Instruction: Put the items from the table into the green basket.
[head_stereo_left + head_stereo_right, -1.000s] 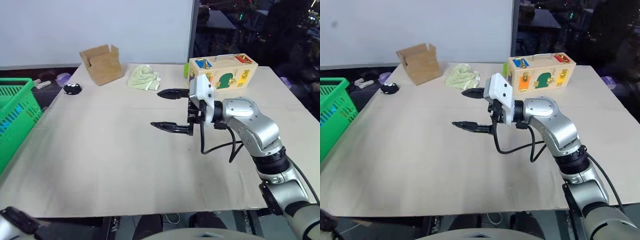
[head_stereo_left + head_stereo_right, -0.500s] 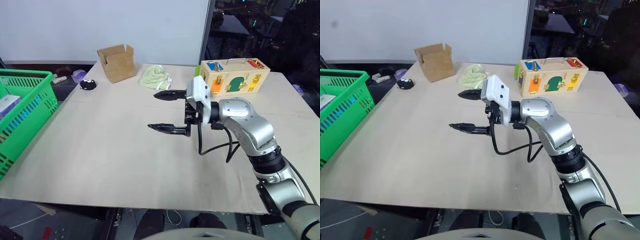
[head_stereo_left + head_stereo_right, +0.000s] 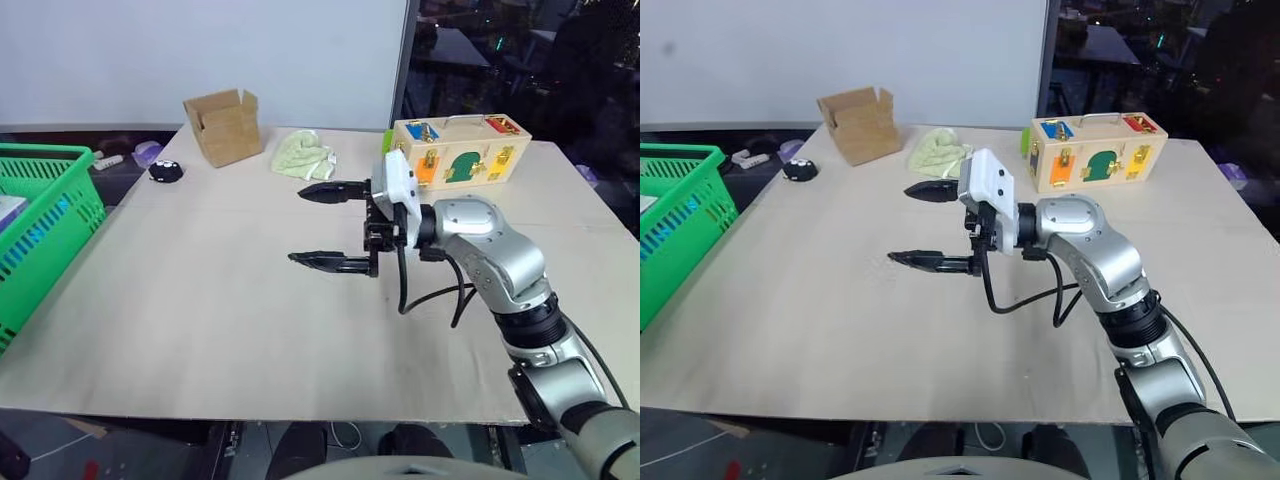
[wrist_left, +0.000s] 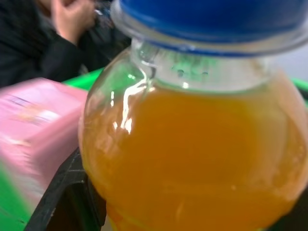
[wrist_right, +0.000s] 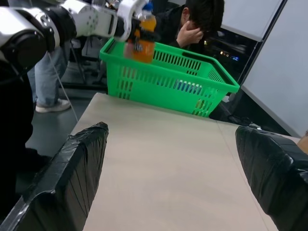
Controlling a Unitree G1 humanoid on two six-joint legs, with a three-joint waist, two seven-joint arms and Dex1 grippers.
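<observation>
The left gripper (image 5: 137,30) pinches the bottle (image 5: 143,38) upright, cap up, directly above the near rim of the basket (image 5: 168,79). The carton (image 4: 33,125) already lies inside the basket. The likely next step is release into the basket, so the bottle should clear the rim first. The right gripper (image 3: 325,225) hovers over the desk (image 3: 200,300), fingers spread wide and empty, well apart from the basket.

Whole view swung left then partly back, green basket (image 3: 45,215) more exposed
</observation>
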